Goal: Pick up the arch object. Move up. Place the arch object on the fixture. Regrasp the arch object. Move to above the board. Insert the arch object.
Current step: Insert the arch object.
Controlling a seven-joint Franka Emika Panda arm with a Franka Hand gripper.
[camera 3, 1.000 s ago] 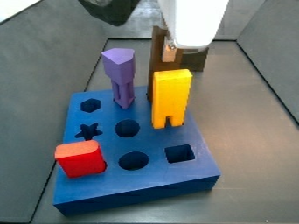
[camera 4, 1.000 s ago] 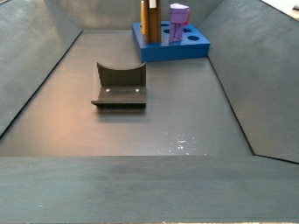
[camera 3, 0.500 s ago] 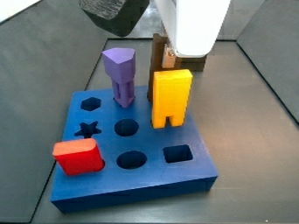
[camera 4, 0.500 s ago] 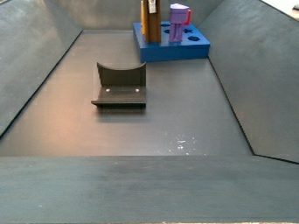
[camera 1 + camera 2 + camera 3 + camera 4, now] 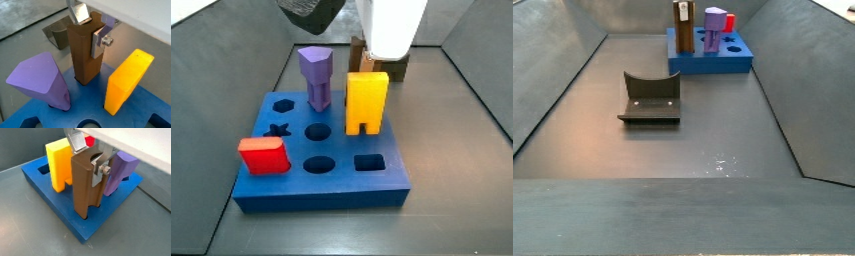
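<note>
The pincer (image 5: 91, 159) stands over the far edge of the board (image 5: 63, 213), its silver fingers (image 5: 78, 140) clamped on the top of the arch object (image 5: 85, 185). In both wrist views that brown block stands upright with its foot already at or in a slot of the blue slab, between the yellow block (image 5: 59, 164) and the purple post (image 5: 117, 172).

Seen in a side view, the arch object (image 5: 394, 68) sits at about one o'clock on the board (image 5: 325, 195), directly behind the yellow block (image 5: 366, 100); the purple post (image 5: 315, 78) is at eleven. How deep the foot has gone is hidden there, so seating is probably only partial.

The main risk is jamming: if the block is slightly tilted, pressing down would wedge it against the slot wall and drag the whole board across the bench. Neighbours stand close, so spreading fingers could nudge the yellow block or the purple post. Letting go early might leave the piece leaning.

The fixture (image 5: 651, 97) sits empty at mid-bench, well apart.
</note>
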